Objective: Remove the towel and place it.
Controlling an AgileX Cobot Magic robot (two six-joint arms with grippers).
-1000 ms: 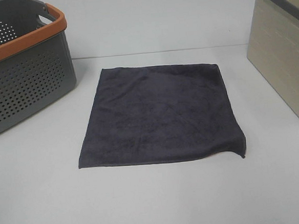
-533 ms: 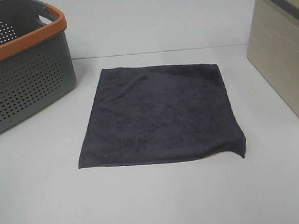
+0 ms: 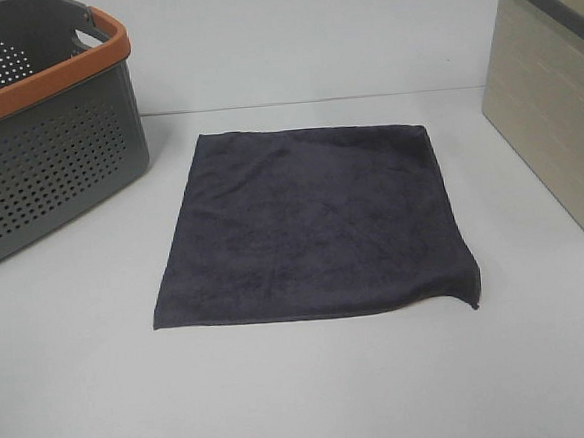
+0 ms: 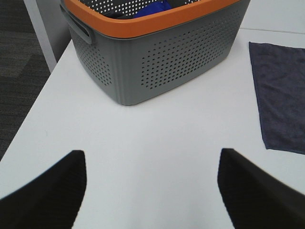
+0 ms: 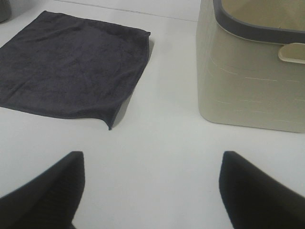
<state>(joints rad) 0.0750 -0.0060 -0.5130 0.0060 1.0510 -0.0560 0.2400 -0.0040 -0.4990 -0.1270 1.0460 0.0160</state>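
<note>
The towel (image 3: 312, 223) is lying spread flat in the middle of the white desk (image 3: 305, 399), a dark charcoal square with stitched edges, sitting apart from both containers; nothing is touching it. Its near right corner (image 3: 471, 289) is curling up slightly off the desk, and the right wrist view is showing the same lifted corner (image 5: 110, 121) casting a small shadow. To the towel's left, the grey perforated basket (image 3: 38, 177) with an orange rim is standing upright on the desk, well apart from the cloth; the left wrist view is showing something blue (image 4: 152, 8) lying inside it. To the towel's right, a beige bin (image 3: 555, 110) with a dark grey rim is standing near the desk's edge, also clear of the cloth. The left gripper (image 4: 152, 191) is hovering over bare desk in front of the basket, its fingers (image 4: 45, 191) standing wide apart and holding nothing. The right gripper (image 5: 152, 191) is hovering over bare desk between the towel's lifted corner and the beige bin (image 5: 252, 71), its fingers (image 5: 259, 193) likewise spread wide and gripping nothing. Neither arm is appearing in the high view.
</note>
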